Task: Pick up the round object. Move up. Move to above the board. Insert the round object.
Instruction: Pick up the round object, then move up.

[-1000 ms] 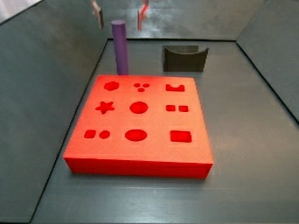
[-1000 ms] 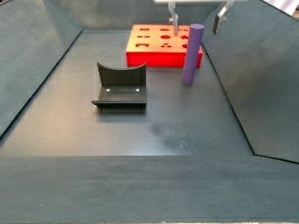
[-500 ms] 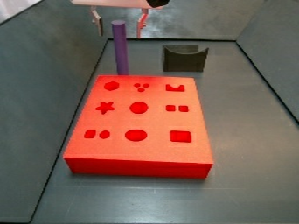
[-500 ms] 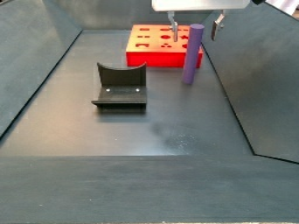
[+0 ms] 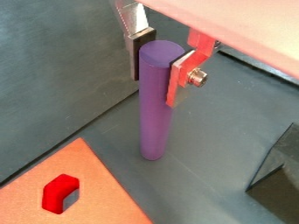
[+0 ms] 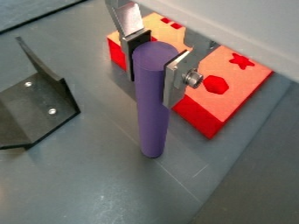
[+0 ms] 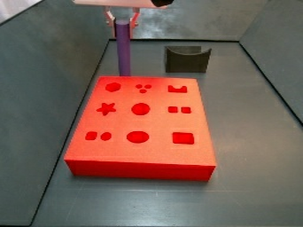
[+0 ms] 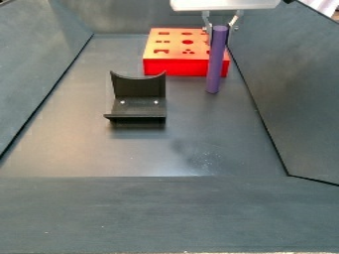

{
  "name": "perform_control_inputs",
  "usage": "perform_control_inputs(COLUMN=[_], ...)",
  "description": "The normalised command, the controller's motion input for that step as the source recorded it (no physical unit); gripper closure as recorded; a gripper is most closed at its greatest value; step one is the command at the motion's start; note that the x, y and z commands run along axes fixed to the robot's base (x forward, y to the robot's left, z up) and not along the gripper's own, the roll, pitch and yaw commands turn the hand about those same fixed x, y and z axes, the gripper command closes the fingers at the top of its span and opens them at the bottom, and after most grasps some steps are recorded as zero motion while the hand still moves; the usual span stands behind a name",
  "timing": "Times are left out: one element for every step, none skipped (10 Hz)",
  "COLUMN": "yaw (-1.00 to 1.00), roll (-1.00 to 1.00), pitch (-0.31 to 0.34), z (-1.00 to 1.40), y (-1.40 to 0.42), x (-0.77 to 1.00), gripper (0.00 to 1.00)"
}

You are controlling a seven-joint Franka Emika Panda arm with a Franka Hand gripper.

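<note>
Purple cylinder peg [image 5: 155, 105], upright on the bench [image 8: 199, 139] beside the red board [image 7: 142, 124]. We see the hand [image 6: 156, 63] pinching its top.

A dark fixture [image 8: 135, 96] is seen standing on the grey floor [image 8: 199, 149], its curved notch turned upward. In a side view [image 7: 187, 58] it is set near the back wall. Grey walls [image 8: 40, 69] are seen around the floor.

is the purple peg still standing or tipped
Upright: the purple peg stands on the floor beside the board, with the gripper around its top.
</note>
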Motion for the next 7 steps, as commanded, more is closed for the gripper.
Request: perform_control_inputs(yaw=[0.00,0.00,0.00,0.00,0.00,0.00,0.00], roll=[0.00,0.00,0.00,0.00,0.00,0.00,0.00], pitch=[0.000,0.000,0.000,0.000,0.000,0.000,0.000], z=[0.00,0.00,0.00,0.00,0.00,0.00,0.83], y=[0.00,0.00,0.00,0.00,0.00,0.00,0.00], x=[0.00,0.00,0.00,0.00,0.00,0.00,0.00], gripper=[1.00,1.00,1.00,1.00,1.00,1.00,1.00])
